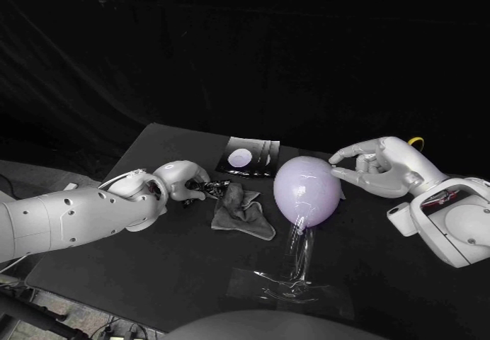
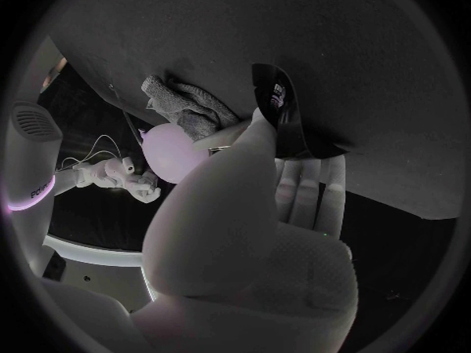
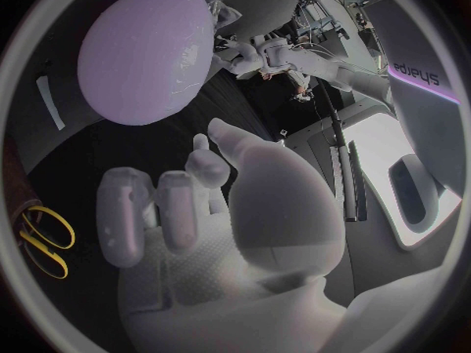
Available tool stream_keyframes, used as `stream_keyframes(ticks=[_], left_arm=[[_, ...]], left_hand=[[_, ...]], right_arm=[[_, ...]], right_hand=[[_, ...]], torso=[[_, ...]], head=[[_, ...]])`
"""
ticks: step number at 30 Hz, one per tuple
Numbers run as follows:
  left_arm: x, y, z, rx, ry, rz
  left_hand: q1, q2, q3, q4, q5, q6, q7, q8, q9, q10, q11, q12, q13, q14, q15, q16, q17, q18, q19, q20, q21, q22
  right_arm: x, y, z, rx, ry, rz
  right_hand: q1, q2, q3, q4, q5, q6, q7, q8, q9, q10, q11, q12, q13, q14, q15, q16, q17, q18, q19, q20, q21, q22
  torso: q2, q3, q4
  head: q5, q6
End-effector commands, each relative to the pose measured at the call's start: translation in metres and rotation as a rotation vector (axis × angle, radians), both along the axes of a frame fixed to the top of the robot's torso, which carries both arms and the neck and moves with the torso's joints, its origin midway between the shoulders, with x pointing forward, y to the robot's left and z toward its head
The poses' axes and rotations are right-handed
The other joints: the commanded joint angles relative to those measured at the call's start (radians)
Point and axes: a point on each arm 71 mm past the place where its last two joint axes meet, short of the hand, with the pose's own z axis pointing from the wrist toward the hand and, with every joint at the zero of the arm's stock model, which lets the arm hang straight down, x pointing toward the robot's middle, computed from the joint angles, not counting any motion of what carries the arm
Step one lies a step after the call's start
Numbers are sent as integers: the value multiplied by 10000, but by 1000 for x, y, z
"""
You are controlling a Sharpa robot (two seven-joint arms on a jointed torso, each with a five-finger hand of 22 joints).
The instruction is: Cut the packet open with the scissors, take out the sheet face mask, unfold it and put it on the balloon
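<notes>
1. Counts first: 1 pale purple oval balloon (image 1: 306, 190) on 1 clear plastic stand (image 1: 294, 273), 1 flat black packet w/ a white round patch (image 1: 248, 156), 1 crumpled grey cloth, 1 pair of yellow-handled scissors (image 1: 416, 142), 1 small dark shiny scrap (image 1: 212, 188), plus 2 hands, all on/over the black table (image 1: 153, 269)
2. Cloth is not on the balloon. It's lying bunched up on the table btw the left hand and the balloon, just beside the balloon's lower left side
3. Packet lies flat at the far side of the table, right behind the cloth, w/ its right edge near the top of the balloon
4. Scissors sit behind the right hand, nobody holding them, only the yellow loops visible tbh
5. Left hand (image 1: 175, 180): fingers bent down toward the table w/ tips right at the dark scrap. It's actually pinching it
6. Right hand (image 1: 380, 168): fingers curled in, nothing in them. Tips are v close to the balloon's upper right side, and the right wrist view shows a gap btw them and the balloon
</notes>
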Motion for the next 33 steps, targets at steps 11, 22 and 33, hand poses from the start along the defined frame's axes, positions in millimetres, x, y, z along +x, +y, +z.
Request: stream_keyframes(ticks=[11,22,33], left_arm=[[-8,-9,0,-1979,244,-702],[7,-18,41,-3557,-457,-1122],[22,-35,70,-7607,880,-716]], left_hand=[[-72,37,763,-8,-15,468,142,132,-8,571,-147,-272,-19,410,-114,161,1003,1107,507,194,1423,747],[-211,-9,1149,-13,-18,645,138,192,-18,771,-176,-458,-25,436,-130,58,982,1076,506,278,1434,728],[-247,-49,1487,-46,-15,672,176,187,-37,858,-164,-627,-26,459,-127,-23,970,1053,569,368,1483,731]], right_arm=[[1,1,1,-65,-135,81],[10,-1,8,-99,-430,-59],[27,3,20,-244,-720,-83]], right_hand=[[35,60,62,7,78,11,50,-26,13,-20,-4,7,4,536,19,23,-5,-21,286,-1,-9,1790],[52,78,82,7,94,4,52,-32,15,-16,-4,21,31,539,19,30,15,-27,299,-1,9,1805],[45,83,97,22,79,-46,71,-67,3,-50,9,-39,-5,532,24,19,-11,-19,278,2,-20,1787]], torso=[[-13,-1,-12],[5,0,-9],[-8,0,-14]], head=[[-143,219],[-344,546],[-604,1002]])
